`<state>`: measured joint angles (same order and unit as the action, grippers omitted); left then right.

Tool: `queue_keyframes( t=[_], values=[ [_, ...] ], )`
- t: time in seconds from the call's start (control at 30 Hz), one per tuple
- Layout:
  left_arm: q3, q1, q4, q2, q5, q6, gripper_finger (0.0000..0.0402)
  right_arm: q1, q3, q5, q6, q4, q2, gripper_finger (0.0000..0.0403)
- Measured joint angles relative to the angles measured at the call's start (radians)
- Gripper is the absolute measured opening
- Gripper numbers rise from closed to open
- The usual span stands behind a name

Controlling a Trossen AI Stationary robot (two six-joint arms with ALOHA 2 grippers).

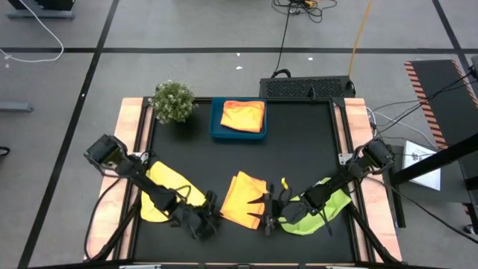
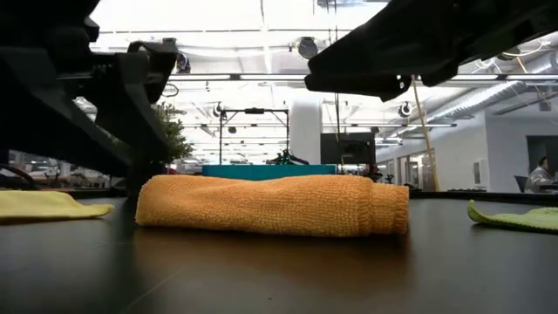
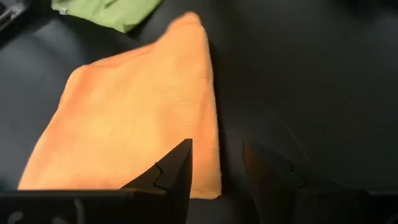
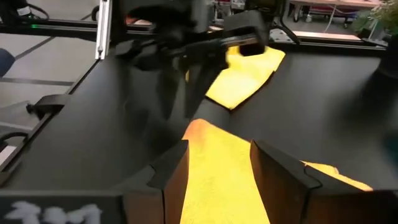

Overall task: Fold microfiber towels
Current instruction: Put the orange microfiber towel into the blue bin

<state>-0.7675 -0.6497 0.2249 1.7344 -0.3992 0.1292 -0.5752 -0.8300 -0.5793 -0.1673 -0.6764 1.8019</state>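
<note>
One towel trayed, one folded, two left.
High: my left gripper (image 1: 211, 222) and right gripper (image 1: 267, 219) flank the orange towel (image 1: 242, 199); tray (image 1: 216, 127) holds another; yellow towel (image 1: 166, 190) and green towel (image 1: 317, 209) lie unfolded. Wrists: both half-open, holding nothing.

The table (image 1: 299, 149) had a black top edged with pale wooden side rails, and it stood on a grey floor (image 1: 194, 30) crossed by dark tape lines, with cables (image 1: 299, 7) trailing across it beyond the far edge and a strip of orange-and-black hazard tape (image 1: 420, 86) off the far right corner. Level across the tabletop, the room opened into a large bright hall with a white column (image 2: 305, 131), a high ceiling (image 2: 261, 35) carrying pipes and light fixtures, and a person (image 2: 542, 174) seated far off at the right.
</note>
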Motion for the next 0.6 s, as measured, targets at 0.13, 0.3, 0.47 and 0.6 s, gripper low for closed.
queue_keyframes(
  t=[0.13, 0.3, 0.47, 0.6],
  values=[
    [-0.132, -0.020, -0.185, 0.072, -0.061, 0.011, 0.0143, 0.002, -0.001, 0.000, -0.001, 0.000, 0.000, 0.0162],
    [-0.246, -0.027, -0.372, 0.132, -0.103, -0.037, 0.0152, 0.002, -0.001, 0.000, -0.002, -0.001, 0.001, 0.0162],
    [-0.342, -0.037, -0.479, 0.181, -0.152, -0.046, 0.0206, 0.002, -0.001, 0.000, -0.003, -0.001, 0.002, 0.0162],
    [-0.399, -0.053, -0.489, 0.205, -0.225, 0.016, 0.0262, 0.002, -0.001, 0.000, -0.003, 0.000, 0.002, 0.0162]
  ],
)
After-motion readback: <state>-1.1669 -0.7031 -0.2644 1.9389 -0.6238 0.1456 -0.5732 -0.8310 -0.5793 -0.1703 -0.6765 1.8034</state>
